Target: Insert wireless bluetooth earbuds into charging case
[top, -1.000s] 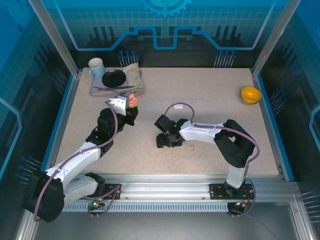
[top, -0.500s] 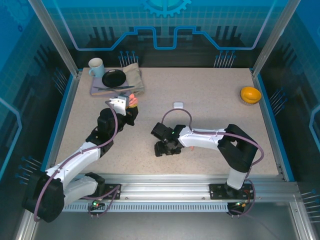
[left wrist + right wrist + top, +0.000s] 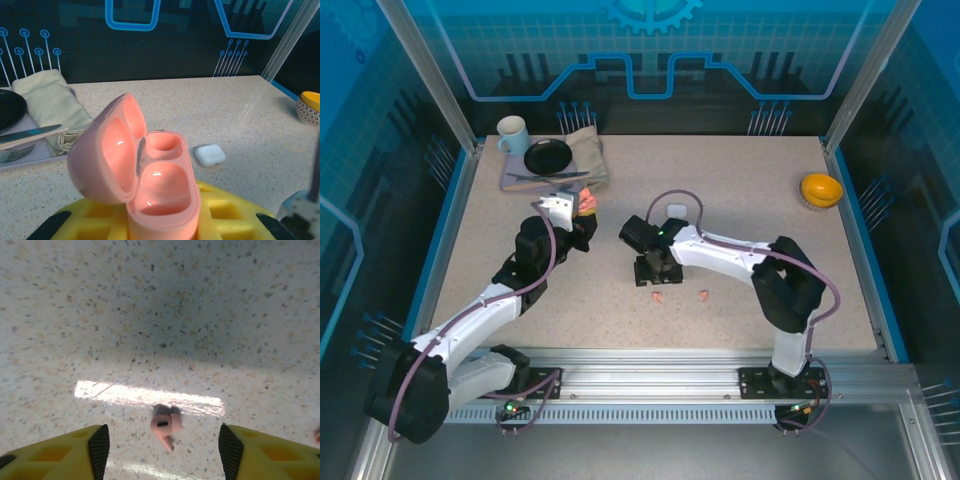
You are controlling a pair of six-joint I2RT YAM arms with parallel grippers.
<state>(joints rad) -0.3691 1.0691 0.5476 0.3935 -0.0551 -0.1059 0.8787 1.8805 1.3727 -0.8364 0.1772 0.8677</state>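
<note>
My left gripper (image 3: 578,212) is shut on the open salmon-pink charging case (image 3: 150,175), which stands upright between its yellow fingers (image 3: 220,212) with the lid tipped back to the left. Both of its wells look bare. My right gripper (image 3: 655,268) points down at the table with its jaws open. One pink earbud (image 3: 165,425) lies on the table between its fingertips (image 3: 96,449), touching neither. A second pink earbud (image 3: 703,294) lies to its right. From above, the first earbud (image 3: 658,296) sits just in front of the right gripper.
A shut white case (image 3: 209,154) lies on the table beyond the pink one. At the back left are a folded towel (image 3: 588,152), a black plate (image 3: 548,156), cutlery and a mug (image 3: 512,134). An orange bowl (image 3: 820,188) stands far right.
The right gripper pulled back from the near edge, and a pink earbud that it covered now shows on the table in front of it. Its jaws narrowed slightly. The left arm stayed still.
</note>
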